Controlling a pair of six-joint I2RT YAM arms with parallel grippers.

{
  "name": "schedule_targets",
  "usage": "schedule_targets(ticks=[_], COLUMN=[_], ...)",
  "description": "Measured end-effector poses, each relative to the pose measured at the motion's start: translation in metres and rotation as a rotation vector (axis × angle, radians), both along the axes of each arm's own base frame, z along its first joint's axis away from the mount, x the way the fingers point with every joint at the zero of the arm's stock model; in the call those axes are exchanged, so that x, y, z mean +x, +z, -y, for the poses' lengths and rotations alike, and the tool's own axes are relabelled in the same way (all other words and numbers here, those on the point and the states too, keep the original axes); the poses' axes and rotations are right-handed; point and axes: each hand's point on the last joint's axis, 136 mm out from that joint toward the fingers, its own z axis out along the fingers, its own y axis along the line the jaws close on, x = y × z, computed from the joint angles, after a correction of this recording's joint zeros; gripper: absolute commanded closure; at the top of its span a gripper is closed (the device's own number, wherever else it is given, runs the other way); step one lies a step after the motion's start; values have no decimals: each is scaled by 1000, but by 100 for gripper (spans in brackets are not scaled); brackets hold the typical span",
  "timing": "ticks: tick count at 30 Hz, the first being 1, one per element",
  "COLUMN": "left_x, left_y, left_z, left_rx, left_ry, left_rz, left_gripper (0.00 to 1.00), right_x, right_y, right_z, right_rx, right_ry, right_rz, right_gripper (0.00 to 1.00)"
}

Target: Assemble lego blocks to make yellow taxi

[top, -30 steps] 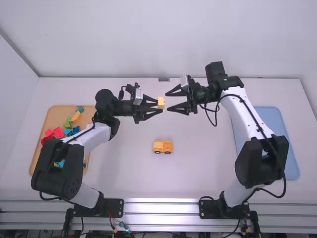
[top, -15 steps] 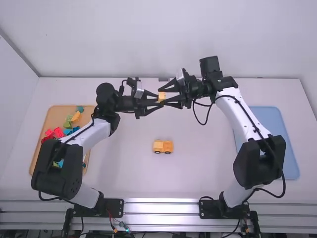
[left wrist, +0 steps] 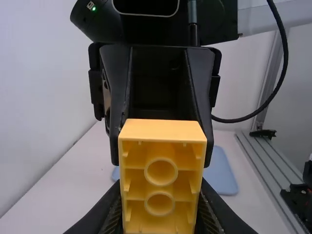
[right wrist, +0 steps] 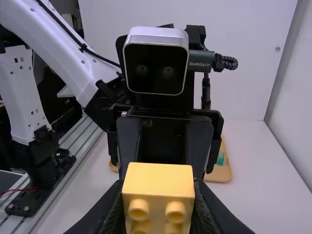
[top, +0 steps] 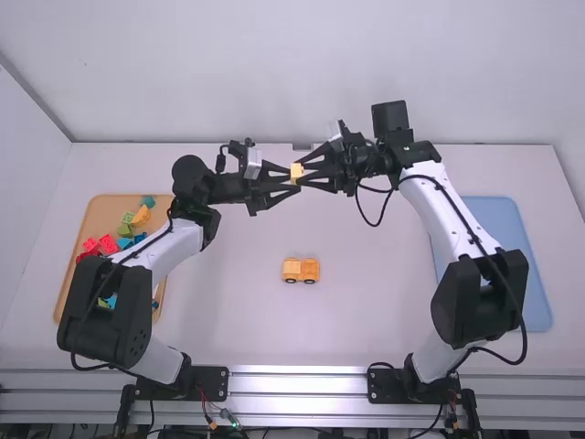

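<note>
Yellow block [top: 296, 173] held by both left hand [top: 292, 177] and right hand [top: 303, 172], upper middle of frame; part-built taxi [top: 301, 270] on desk [top: 228, 320], just below centre; handover likely, so block should be kept level, right grip confirmed firm before left is eased open

Held block [top: 296, 173]: one. Wheeled toy [top: 301, 270]: one. Trays [top: 102, 212]: two.
</note>
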Motion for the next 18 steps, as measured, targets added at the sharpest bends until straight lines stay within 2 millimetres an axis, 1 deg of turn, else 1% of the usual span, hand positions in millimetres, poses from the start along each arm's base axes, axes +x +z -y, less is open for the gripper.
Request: schedule_targets(ticks=[2,4,6,7,8,9,12,14,18], left_x=[1,1,1,1,2,2,3,3,7], left_y=[-1,-1,-1,-1,-1,-1,-3,-6,-25], left_z=[0,0,0,0,-1,0,-1,-1,-1], left_rx=[0,0,0,0,0,0,2,6,40], left_ry=[3,5,6,6,8,8,9,10,16], left_rz=[-4,-8,-8,-8,-7,-10,-30,-49,-157], left_gripper=[87,79,78,59,36,1,0,1,1], right_x=[0,1,1,1,1,0,-2,1,22], right_y=[0,-1,-1,-1,-1,0,-1,-2,-14], right_z=[0,0,0,0,0,-1,-4,-5,-2], right_rx=[-3,-6,-7,-7,-6,-4,-6,-20,-107], right_ry=[-2,-5,-6,-6,-5,-2,6,-6,-116], right_rz=[-3,-6,-6,-6,-6,-4,-4,-10,-43], right_gripper=[73,80,83,84,85,85,85,87,89])
